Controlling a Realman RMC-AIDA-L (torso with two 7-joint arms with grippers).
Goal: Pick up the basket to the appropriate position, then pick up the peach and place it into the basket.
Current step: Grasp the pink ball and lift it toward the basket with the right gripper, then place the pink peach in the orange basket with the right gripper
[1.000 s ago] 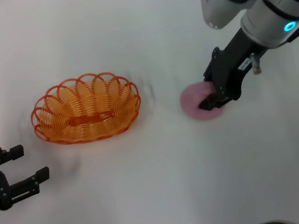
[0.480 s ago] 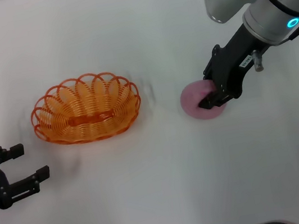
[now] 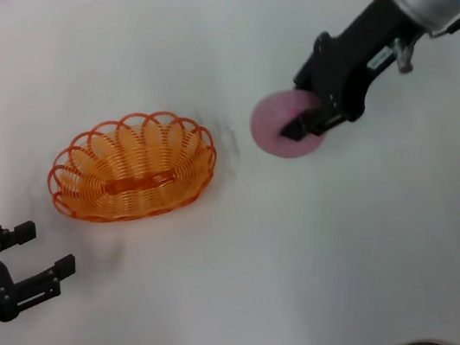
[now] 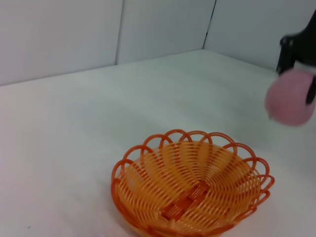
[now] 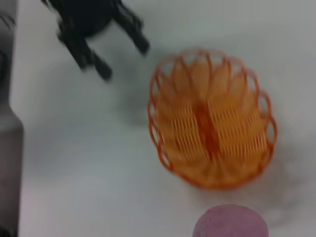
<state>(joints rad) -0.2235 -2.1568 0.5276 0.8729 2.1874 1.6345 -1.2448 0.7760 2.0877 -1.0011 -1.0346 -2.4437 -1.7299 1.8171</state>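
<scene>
— Gripping the peach point(image 3: 280, 127), was it, that right gripper point(image 3: 303, 124)?

— Yes. Its dark fingers were clamped on the fruit's right side, and the left wrist view showed the pink ball point(image 4: 290, 101) up off the white table point(image 3: 257, 291), held in the air. It hung just right of the basket point(image 3: 132, 165), not over it.

— And the basket itself?

— It sat flat on the table, left of centre, nothing inside it (the left wrist view looked straight into the orange wire bowl point(image 4: 190, 193)). From the right wrist camera the basket point(image 5: 211, 132) lay beyond the peach point(image 5: 230, 222), with the other arm farther off.

— The left gripper point(image 3: 34, 253)?

— It was low at the table's left edge, near the basket's front-left but apart from it — fingers spread wide, holding nothing.
</scene>
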